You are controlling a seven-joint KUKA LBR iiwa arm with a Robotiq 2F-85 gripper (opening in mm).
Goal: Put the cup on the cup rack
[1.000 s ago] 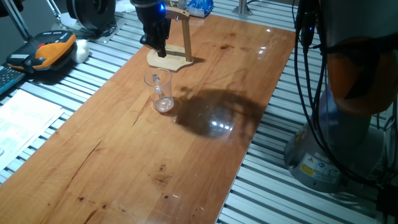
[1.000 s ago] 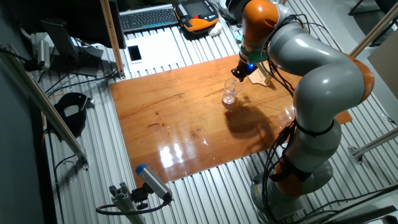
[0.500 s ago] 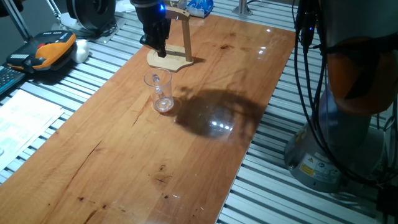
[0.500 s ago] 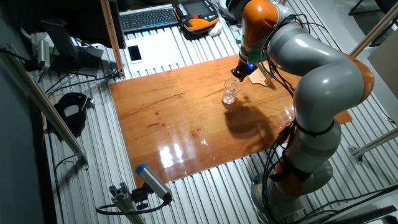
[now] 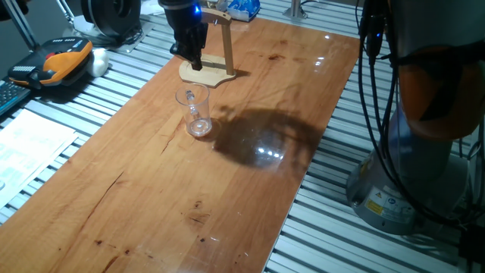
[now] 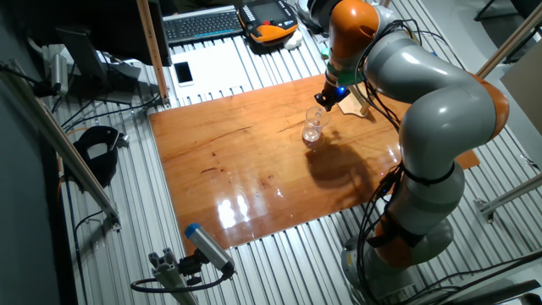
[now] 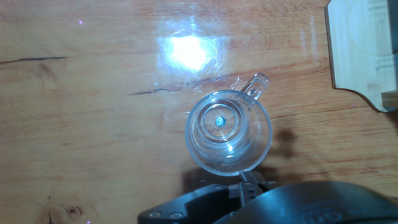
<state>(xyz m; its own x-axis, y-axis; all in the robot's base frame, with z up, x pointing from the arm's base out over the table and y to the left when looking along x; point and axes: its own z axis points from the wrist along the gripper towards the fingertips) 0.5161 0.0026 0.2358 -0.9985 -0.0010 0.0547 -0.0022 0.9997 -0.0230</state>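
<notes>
hovering pincer (image 5: 195,62) pointing down above upright cup (image 5: 195,112) | beside cup rack (image 5: 208,70) | jaws shut

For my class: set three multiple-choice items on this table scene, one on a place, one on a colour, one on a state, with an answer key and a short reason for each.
1. Where is the cup?
A. On the table, apart from the rack
B. Hung on the rack
C. Held in the gripper

2. What colour is the cup?
A. Red
B. Clear
C. Black

3. How does the cup stand?
A. On its side
B. Upside down
C. Upright, mouth up

Key: 1 A, bare table shows between cup and rack base; 2 B, the wood shows through it; 3 C, the hand view looks down into its open mouth.
</notes>
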